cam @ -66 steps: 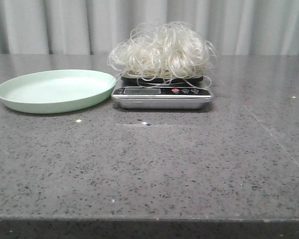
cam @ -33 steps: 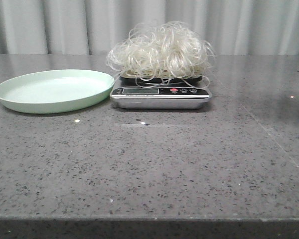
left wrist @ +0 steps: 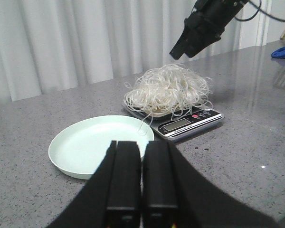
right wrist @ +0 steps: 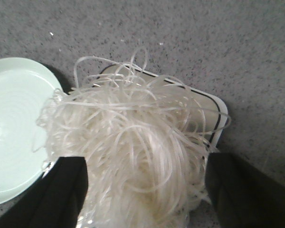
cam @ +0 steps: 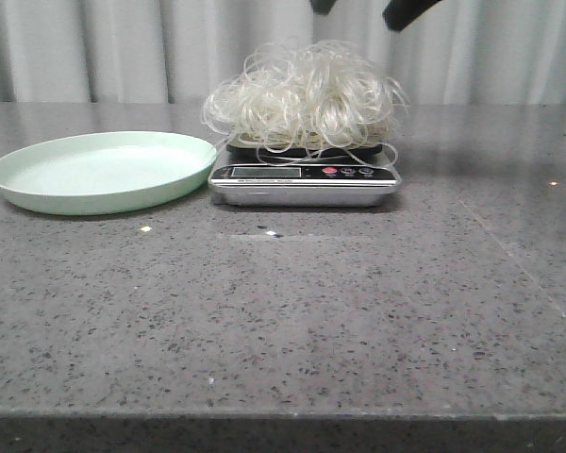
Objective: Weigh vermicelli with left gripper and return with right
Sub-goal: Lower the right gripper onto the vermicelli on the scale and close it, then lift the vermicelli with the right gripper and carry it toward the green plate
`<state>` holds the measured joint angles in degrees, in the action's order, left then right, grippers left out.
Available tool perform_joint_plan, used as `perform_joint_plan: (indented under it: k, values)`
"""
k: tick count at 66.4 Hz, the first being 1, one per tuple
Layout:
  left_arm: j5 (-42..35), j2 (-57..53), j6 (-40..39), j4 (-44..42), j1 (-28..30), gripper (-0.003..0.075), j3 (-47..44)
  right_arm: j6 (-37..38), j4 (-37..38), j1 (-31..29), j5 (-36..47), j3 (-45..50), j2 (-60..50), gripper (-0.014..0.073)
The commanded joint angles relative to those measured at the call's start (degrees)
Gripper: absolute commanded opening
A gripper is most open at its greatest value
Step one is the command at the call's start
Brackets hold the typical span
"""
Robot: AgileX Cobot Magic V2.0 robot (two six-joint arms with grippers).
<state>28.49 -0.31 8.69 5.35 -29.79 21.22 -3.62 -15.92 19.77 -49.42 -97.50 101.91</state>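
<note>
Weighing's done: vermicelli [cam: 304, 97] sits on the kitchen scale [cam: 305, 179], right hand [right wrist: 142, 190] spread wide just above it (not gripping yet). Left hand [left wrist: 141, 178] pressed together, back near the empty mint-green plate [cam: 102, 171]. Return's left.

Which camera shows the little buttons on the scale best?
The front view. The scale faces that camera, so its screen and red button sit in plain sight below the vermicelli. The left wrist view shows them too, but smaller and at an angle. In the right wrist view the noodles cover almost all of the scale; only its rim shows.
</note>
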Motion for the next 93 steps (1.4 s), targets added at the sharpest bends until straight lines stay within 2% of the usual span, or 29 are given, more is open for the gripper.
perform_joint_plan:
  k: [1,14,18,22,23,24,25,26,27,28,29,30,31,35,56,61,75,84,90,93]
  values:
    - [-4.5,0.3,0.0,0.7,0.1,0.0127,1.5,-0.4,0.2,0.0,-2.1,-5.5,2.4,0.0608]
    - [-4.5,0.3,0.0,0.7,0.1,0.0127,1.5,-0.5,0.2,0.6,-9.6,-10.8,9.8,0.0606]
    - [-4.5,0.3,0.0,0.7,0.1,0.0127,1.5,-1.0,0.2,0.8,-11.1,-12.3,11.3,0.0578]
    - [-4.5,0.3,0.0,0.7,0.1,0.0127,1.5,-1.7,0.2,1.2,-12.8,-14.2,12.4,0.0475]
    - [-4.5,0.3,0.0,0.7,0.1,0.0127,1.5,-2.2,0.2,1.4,-13.2,-14.9,12.8,0.0422]
    - [-4.5,0.3,0.0,0.7,0.1,0.0127,1.5,-2.2,0.2,1.4,-13.2,-14.9,12.8,0.0422]
    - [-4.5,0.3,0.0,0.7,0.1,0.0127,1.5,-2.7,0.2,1.7,-13.3,-15.5,12.9,0.0319]
    - [-4.5,0.3,0.0,0.7,0.1,0.0127,1.5,-2.7,0.2,1.7,-13.3,-15.5,12.9,0.0319]
    - [-4.5,0.3,0.0,0.7,0.1,0.0127,1.5,-3.0,0.2,1.9,-13.3,-15.9,13.0,0.023]
    - [-4.5,0.3,0.0,0.7,0.1,0.0127,1.5,-3.0,0.2,1.9,-13.3,-15.9,13.0,0.023]
    - [-4.5,0.3,0.0,0.7,0.1,0.0127,1.5,-3.0,1.2,1.9,-13.3,-16.5,13.0,0.0157]
    - [-4.5,0.3,0.0,0.7,0.1,0.0127,1.5,-3.0,1.6,1.9,-13.3,-16.5,12.9,0.0157]
    - [-4.5,0.3,0.0,0.7,0.1,0.0127,1.5,-3.0,2.2,1.9,-13.6,-17.3,12.9,0.012]
    - [-4.5,0.3,0.0,0.7,0.1,0.0127,1.5,-3.0,2.3,1.8,-15.1,-19.8,12.9,0.0157]
    - [-4.5,0.3,0.0,0.7,0.1,0.0127,1.5,-3.0,0.0,3.4,-20.7,-36.3,11.9,0.0155]
    - [-4.5,0.3,0.0,0.7,0.1,0.0127,1.5,-3.0,-2.4,5.7,-19.2,-38.6,11.9,0.0155]
    - [-4.5,0.3,0.0,0.7,0.1,0.0127,1.5,-3.0,-2.4,12.7,-10.6,-38.6,14.1,0.0155]
    - [-4.5,0.3,0.0,0.7,0.1,0.0127,1.5,-3.0,-2.1,15.8,-9.4,-38.6,17.3,0.0166]
    - [-4.5,0.3,0.0,0.7,0.1,0.0127,1.5,-3.0,-1.9,16.6,-8.8,-38.6,19.8,0.0229]
    - [-4.5,0.3,0.0,0.7,0.1,0.0127,1.5,-2.8,-1.9,17.0,-8.5,-38.6,20.8,0.0299]
